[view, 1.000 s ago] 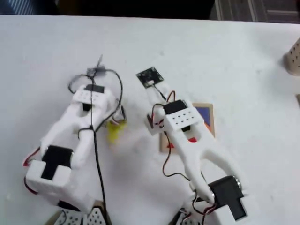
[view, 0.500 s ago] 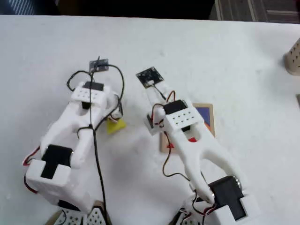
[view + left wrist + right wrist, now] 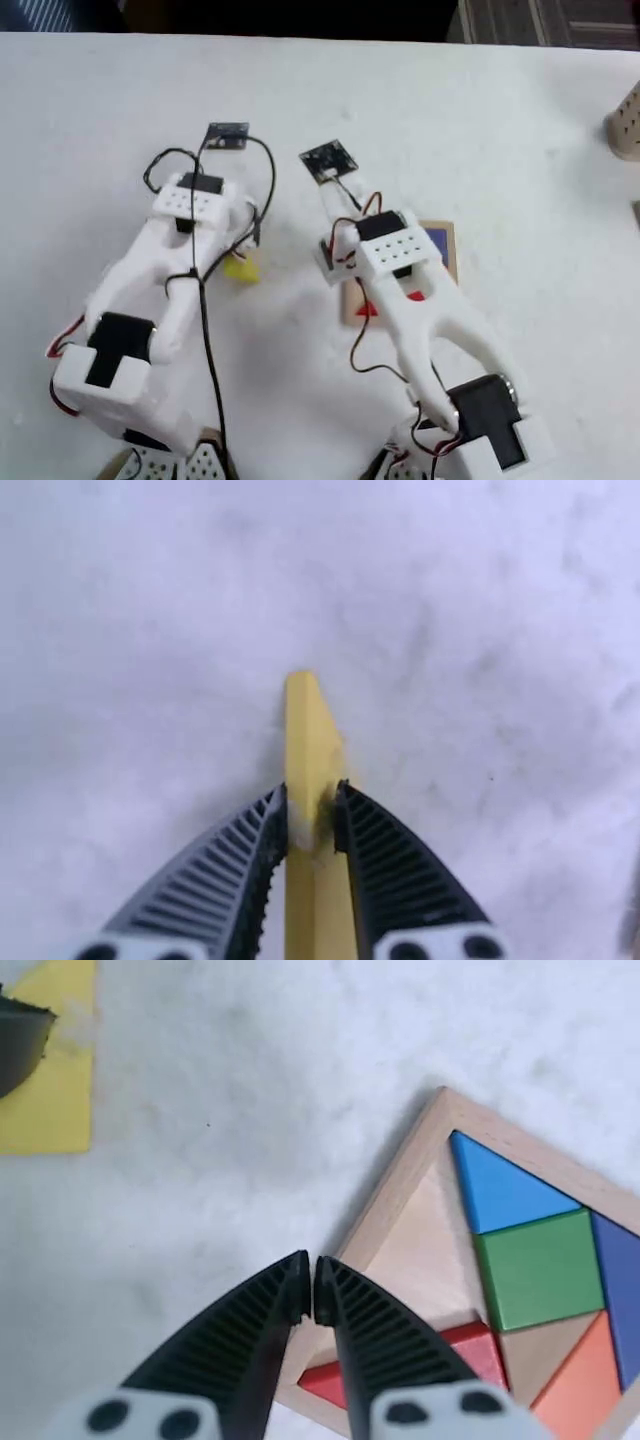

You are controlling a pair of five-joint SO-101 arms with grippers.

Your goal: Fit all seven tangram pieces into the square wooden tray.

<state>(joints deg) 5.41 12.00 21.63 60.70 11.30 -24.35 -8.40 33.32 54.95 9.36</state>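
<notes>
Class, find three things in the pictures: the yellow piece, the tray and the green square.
yellow piece (image 3: 312, 730): left wrist view, on its narrow edge.
tray (image 3: 391, 1200): right wrist view, on its wooden rim.
green square (image 3: 535, 1268): right wrist view, on its middle.

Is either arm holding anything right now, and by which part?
The left gripper pinches the yellow piece across its two flat faces, one end sticking out past the fingers. The right gripper is shut on nothing.

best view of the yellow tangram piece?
Left wrist view: the yellow tangram piece stands edge-on, clamped in the left gripper. Right wrist view catches its flat face, cropped; high view gives a yellow sliver beside that arm.
</notes>
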